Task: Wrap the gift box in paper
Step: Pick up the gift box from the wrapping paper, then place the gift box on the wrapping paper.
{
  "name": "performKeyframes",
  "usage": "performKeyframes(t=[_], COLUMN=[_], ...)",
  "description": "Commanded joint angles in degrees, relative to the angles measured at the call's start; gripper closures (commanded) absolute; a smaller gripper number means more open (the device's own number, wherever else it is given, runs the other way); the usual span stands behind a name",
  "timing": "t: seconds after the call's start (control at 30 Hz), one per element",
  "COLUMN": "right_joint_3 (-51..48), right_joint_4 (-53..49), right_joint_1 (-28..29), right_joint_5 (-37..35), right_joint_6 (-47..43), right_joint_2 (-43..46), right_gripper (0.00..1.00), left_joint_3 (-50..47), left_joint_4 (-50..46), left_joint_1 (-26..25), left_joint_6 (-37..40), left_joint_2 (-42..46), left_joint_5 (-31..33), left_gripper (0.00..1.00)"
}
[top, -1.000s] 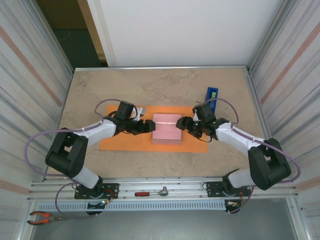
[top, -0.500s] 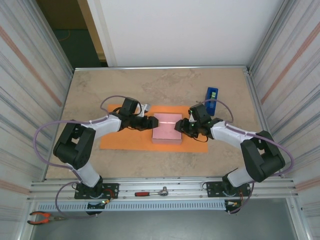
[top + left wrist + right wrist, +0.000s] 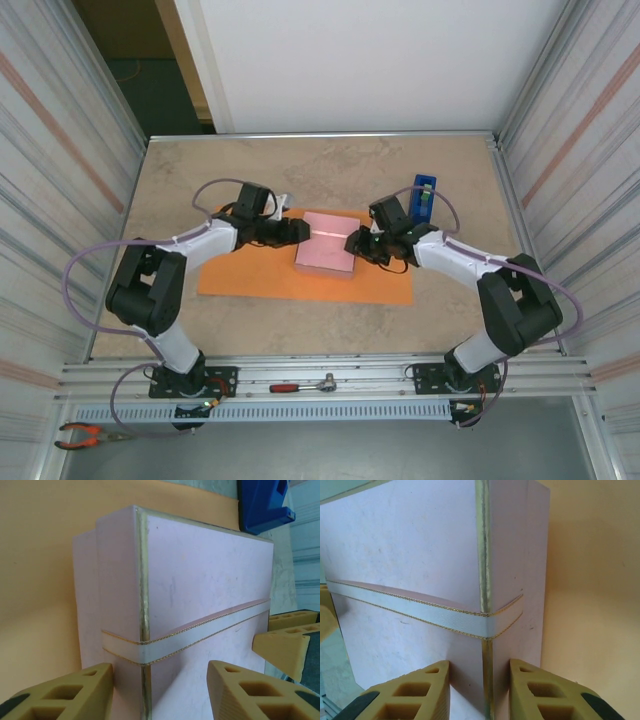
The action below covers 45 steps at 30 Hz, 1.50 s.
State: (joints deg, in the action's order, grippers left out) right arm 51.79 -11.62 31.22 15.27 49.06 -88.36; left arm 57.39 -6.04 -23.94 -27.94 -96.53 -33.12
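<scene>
Ok, both arms reach inward from the near edge, elbows out. The left gripper [image 3: 297, 231] straddles the gift box [image 3: 327, 258] at its left edge, jaws half-wide, grip unclear. The right gripper [image 3: 357, 243] pinches its right edge, fingers narrow. Box is pale pink with a gold-trimmed white ribbon [image 3: 200, 635] running left-right. It is over the middle of the paper [image 3: 255, 280], slightly skewed to it. A blue tape dispenser [image 3: 424, 193] stands far right.

Robot test cell in a workshop or lab; panelled walls [image 3: 70, 170] enclose the tan surface [image 3: 330, 170]; metal rail [image 3: 350, 369] carries a ratchet wrench [image 3: 312, 384]; pliers [image 3: 85, 433] lie below.
</scene>
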Motion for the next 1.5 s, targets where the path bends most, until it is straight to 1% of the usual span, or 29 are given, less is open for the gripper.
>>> performKeyframes(t=[0.0, 0.27, 0.57, 0.8, 1.1, 1.17, 1.2, 1.23, 1.3, 1.33, 1.4, 1.47], right_joint_3=[3.3, 6.8, 7.7, 10.1, 9.4, 9.1, 9.0, 8.8, 7.6, 6.8, 4.9, 3.1], right_joint_4=[5.6, 6.9, 8.4, 7.7, 9.7, 9.9, 9.9, 9.9, 10.4, 10.5, 10.3, 9.7], right_joint_1=[2.0, 3.5, 4.8, 6.1, 6.4, 6.3, 6.2, 5.9, 5.1, 4.7, 3.4, 2.2], right_joint_5=[3.1, 3.4, 3.5, 3.3, 3.8, 3.9, 4.0, 4.1, 4.2, 4.3, 4.2, 4.0], right_joint_6=[1.4, 2.4, 3.4, 3.2, 3.9, 3.9, 3.9, 3.9, 3.9, 3.9, 3.8, 3.6], right_joint_2=[-2.9, -7.0, -7.9, -8.1, -10.3, -10.8, -11.0, -10.8, -9.7, -8.7, -6.4, -4.1], right_gripper=[0.74, 0.76, 0.75, 0.75, 0.74, 0.71, 0.65, 0.54, 0.42, 0.38, 0.33, 0.31], left_joint_3=[1.8, 0.6, -2.9, -3.6, -6.6, -7.5, -7.9, -8.4, -8.9, -9.3, -10.1, -10.8], left_joint_4=[0.5, -1.3, -0.5, -1.1, -1.1, -0.9, -1.1, -1.2, -1.7, -1.8, -1.7, -1.2], left_joint_1=[-0.3, 1.8, 3.2, 4.0, 6.6, 7.0, 7.1, 7.3, 7.6, 7.9, 8.8, 10.0], left_joint_6=[1.6, 2.9, 2.7, 2.8, 3.7, 3.7, 3.8, 3.8, 3.7, 3.7, 3.2, 2.5], left_joint_2=[2.2, 4.4, 6.3, 8.7, 8.5, 8.6, 8.6, 8.8, 9.4, 9.7, 10.2, 10.8], left_joint_5=[-6.5, -6.3, -5.5, -4.4, -3.7, -3.3, -2.9, -2.4, -0.8, 0.1, 1.2, 2.4], left_gripper=[0.48, 0.48, 0.48, 0.48, 0.48, 0.48, 0.47, 0.46, 0.42, 0.4, 0.36, 0.32])
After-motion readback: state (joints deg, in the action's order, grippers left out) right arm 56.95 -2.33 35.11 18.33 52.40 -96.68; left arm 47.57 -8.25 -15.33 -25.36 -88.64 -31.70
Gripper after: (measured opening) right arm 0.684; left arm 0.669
